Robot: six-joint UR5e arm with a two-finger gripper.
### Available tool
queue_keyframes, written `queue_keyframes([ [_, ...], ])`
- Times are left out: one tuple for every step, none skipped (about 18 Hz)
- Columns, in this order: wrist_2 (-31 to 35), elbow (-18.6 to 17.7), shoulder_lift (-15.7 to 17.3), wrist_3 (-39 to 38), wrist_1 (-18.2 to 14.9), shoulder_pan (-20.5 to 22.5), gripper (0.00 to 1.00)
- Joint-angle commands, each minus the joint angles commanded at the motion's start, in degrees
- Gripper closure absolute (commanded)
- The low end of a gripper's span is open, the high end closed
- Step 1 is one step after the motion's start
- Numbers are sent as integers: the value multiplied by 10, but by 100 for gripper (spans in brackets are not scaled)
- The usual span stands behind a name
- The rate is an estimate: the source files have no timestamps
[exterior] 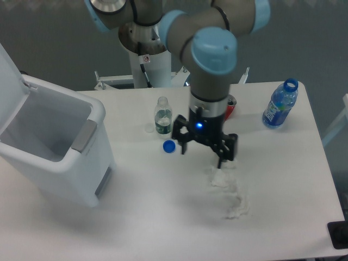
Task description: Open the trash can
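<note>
A white table (pixel 163 217) fills most of the view, with a dark grey wall or floor behind its far edge and the arm's pale pedestal (pixel 149 68) rising just past that edge. At the table's left edge stands the trash can (pixel 60 157), a large white boxy bin set at a slight angle. Its lid (pixel 10 89) is already swung up and back on the far left side, so the hollow inside shows, and the grey push-latch (pixel 83 136) sits on the front rim facing the middle of the table.

Near the centre of the table the gripper (pixel 202 148) hangs from the arm's wrist, pointing down, a small blue light glowing on its black body. Its jaws stand spread, with nothing between them. The bin lies well apart from the jaws, off toward the left edge, and nothing touches it.

Just beside the gripper, toward the far edge, an uncapped clear bottle (pixel 162 117) stands upright, and a blue cap (pixel 169 146) lies on the table near it. Behind the wrist a red object (pixel 231 107) peeks out, possibly a can. Toward the far right corner stands a blue water bottle (pixel 280 104), also open. Crumpled white paper (pixel 228 190) lies below the gripper toward the near edge.
</note>
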Motion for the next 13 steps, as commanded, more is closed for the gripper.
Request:
queue_keyframes([
  [0, 0, -3, 21, 0, 6, 0],
  [0, 1, -10, 40, -1, 13, 0],
  [0, 4, -18, 51, -1, 18, 0],
  [1, 9, -25, 56, 0, 20, 0],
  [2, 12, -32, 58, 0, 23, 0],
  [7, 13, -38, 63, 0, 26, 0],
  [24, 14, -42, 71, 0, 26, 0],
  [42, 14, -45, 81, 0, 26, 0],
  [53, 15, -48, 89, -1, 26, 0],
  [54, 15, -52, 93, -1, 26, 0],
  [54, 15, -54, 94, -1, 27, 0],
  [54, 15, -56, 94, -1, 27, 0],
  [54, 15, -57, 93, -1, 27, 0],
])
